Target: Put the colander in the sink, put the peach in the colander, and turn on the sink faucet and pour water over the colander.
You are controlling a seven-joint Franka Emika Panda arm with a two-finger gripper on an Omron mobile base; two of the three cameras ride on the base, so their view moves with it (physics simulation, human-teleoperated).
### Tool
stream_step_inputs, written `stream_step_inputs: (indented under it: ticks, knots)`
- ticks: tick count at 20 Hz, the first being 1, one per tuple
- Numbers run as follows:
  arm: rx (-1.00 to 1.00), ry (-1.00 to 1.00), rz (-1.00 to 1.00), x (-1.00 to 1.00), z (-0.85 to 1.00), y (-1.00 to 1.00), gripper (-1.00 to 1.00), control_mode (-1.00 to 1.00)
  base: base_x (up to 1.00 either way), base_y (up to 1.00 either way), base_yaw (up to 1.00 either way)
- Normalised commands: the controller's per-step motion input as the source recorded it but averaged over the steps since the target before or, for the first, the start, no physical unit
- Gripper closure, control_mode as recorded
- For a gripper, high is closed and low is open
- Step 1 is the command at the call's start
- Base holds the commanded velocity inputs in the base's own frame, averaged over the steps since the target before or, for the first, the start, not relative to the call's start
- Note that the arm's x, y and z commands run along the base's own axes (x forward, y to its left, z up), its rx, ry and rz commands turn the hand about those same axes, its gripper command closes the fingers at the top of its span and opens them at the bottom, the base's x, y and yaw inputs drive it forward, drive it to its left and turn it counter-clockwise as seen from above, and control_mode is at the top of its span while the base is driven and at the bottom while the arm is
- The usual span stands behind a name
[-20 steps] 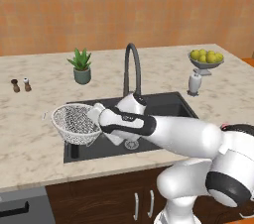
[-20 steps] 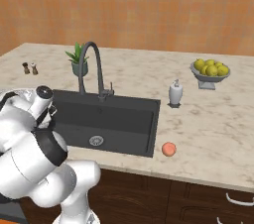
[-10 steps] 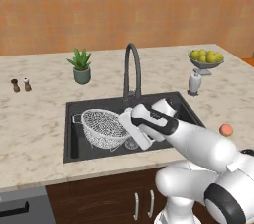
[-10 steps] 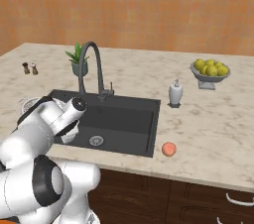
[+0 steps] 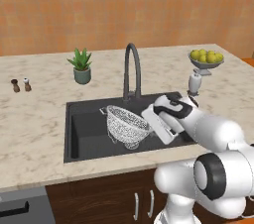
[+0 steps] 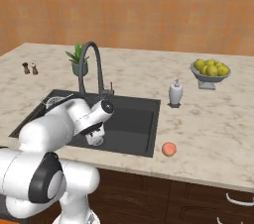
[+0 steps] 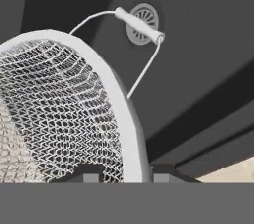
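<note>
the colander [image 5: 126, 125] hangs tilted inside the sink [image 5: 87, 136], its open mouth turned toward the arm and its footed base toward the basin floor. nothing lies in its mesh bowl. in the hand view its thick white rim [image 7: 130, 134] runs up between the two dark finger tips, one on the mesh side and one on the outer side, so the gripper [image 7: 121, 173] is clamped on that rim. the wire handle with its white grip [image 7: 139, 25] sticks out from the far edge of the colander, in line with the round silver drain [image 7: 143, 23] on the sink floor beyond it.

from the left base view the colander sits toward the middle of the sink, with the white hand right against its right edge. the sink faucet [image 5: 131, 72] rises from the sink's back edge, just behind the colander.

the peach [image 6: 169, 149] lies on the counter [image 6: 208, 119] just off the sink's front right corner, well apart from the colander. a soap dispenser [image 6: 175, 93] stands near the sink's back right corner. further right of the sink a footed bowl [image 6: 210, 73] holds yellow-green lemons. behind the sink's left side is a potted plant [image 5: 81, 66], and far left of the sink stand salt and pepper shakers [image 5: 21, 84].
</note>
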Motion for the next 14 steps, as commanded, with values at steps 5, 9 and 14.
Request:
stream_step_inputs:
  ticks: [5,9,14]
  knots:
    - [-0.1,0.0,-0.03,0.17,0.0,-0.68,1.0,-1.0,0.0,0.0,0.0]
    - [-0.14,0.04,-0.07,0.01,0.0,-0.21,1.0,-1.0,0.0,0.0,0.0]
    - [-0.17,0.01,-0.1,0.0,-0.01,0.0,1.0,-1.0,0.0,0.0,0.0]
